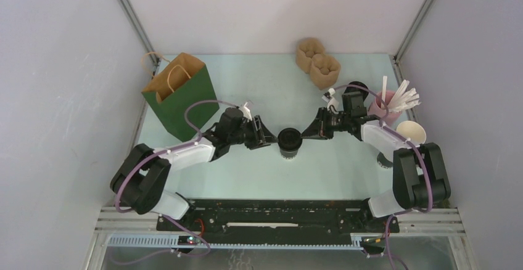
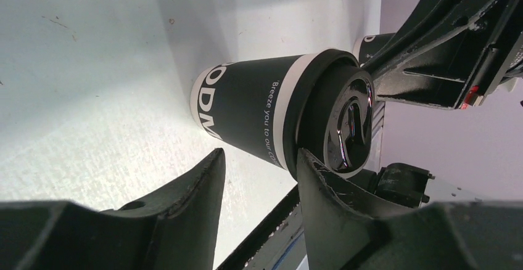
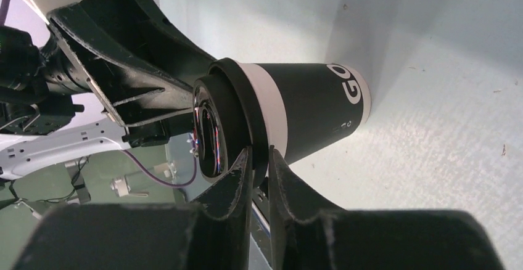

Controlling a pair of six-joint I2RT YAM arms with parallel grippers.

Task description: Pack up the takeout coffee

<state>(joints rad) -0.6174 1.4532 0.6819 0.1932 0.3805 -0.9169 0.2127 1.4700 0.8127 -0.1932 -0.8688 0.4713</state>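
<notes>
Cup (image 1: 289, 142) with a black lid (image 2: 339, 119) stands upright near the middle of the table (image 1: 259, 85), base down and lid up, so its long axis runs straight up and down. The left gripper (image 1: 268, 140) sits just beside the cup on its left, its fingers (image 2: 197, 190) spread apart and not clamping anything. The right gripper (image 1: 306, 133) reaches in from the other side, its fingers (image 3: 228, 190) drawn almost together with the lid's rim pinched between their tips.
</notes>
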